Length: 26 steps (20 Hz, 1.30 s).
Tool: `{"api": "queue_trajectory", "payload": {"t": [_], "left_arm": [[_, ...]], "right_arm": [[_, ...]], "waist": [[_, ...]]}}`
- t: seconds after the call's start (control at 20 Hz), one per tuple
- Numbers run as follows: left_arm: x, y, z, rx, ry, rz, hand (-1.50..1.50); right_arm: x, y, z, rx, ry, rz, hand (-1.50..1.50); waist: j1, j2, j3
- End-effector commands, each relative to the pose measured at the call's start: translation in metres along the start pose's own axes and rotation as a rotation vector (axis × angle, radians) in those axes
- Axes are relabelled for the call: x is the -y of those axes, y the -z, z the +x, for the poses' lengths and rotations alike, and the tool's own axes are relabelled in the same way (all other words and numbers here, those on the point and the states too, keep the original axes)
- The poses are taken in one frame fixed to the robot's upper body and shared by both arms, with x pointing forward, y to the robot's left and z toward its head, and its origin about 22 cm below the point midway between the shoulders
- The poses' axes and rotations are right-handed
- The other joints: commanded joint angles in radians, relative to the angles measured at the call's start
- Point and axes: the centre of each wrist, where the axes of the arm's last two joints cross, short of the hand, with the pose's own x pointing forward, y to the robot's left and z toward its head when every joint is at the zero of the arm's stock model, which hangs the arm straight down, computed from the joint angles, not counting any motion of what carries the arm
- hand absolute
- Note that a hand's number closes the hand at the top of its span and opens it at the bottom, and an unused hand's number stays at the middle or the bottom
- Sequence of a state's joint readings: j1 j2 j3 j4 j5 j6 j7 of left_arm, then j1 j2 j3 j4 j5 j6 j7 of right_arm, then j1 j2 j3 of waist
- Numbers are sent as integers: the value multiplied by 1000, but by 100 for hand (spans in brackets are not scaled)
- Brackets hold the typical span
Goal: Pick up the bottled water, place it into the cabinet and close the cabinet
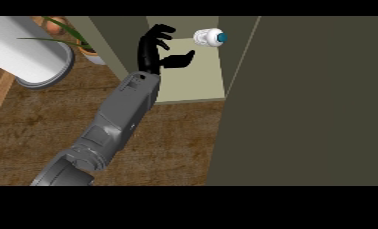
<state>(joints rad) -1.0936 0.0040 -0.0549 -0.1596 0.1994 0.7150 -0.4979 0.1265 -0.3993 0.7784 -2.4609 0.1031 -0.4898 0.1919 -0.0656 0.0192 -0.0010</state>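
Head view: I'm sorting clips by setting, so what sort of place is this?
Probably a kitchen: a wooden counter, an open cabinet with bottled water inside, and a potted plant.

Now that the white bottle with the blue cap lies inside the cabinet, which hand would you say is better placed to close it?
Right: the door stands open on the right, and the left hand is on its inner side, open beside the white bottle at the cabinet opening; the right hand is out of view.

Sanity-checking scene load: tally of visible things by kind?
Bottled water: 1
Cabinet: 1
Potted plant: 1
White cylinder: 1
Robot hand, open beside the bottle: 1
Total: 5
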Motion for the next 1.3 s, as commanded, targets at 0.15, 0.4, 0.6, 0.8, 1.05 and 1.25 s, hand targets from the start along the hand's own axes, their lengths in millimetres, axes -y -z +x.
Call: {"api": "queue_trajectory", "payload": {"t": [0.15,0.4,0.6,0.8,1.05,1.25], "left_arm": [[-1,-7,-14,-7,173,24,-150],[-10,2,-12,-15,179,64,-150],[-3,-11,-22,-11,158,59,-150],[-3,-8,-18,13,74,7,-150],[-6,7,6,156,-104,-81,150],[-6,-3,-7,186,-286,-101,150]], "right_arm": [[0,-5,14,48,43,20,-150],[1,-13,21,32,27,42,-150],[-6,-5,3,25,20,35,-150],[2,-10,14,43,36,12,-150],[4,-6,18,36,23,28,-150],[3,-11,15,40,37,5,-150]], "waist": [[-10,5,0],[-25,8,-1],[-17,9,-1],[-10,7,-1],[3,2,-3],[-4,-4,-1]]}}
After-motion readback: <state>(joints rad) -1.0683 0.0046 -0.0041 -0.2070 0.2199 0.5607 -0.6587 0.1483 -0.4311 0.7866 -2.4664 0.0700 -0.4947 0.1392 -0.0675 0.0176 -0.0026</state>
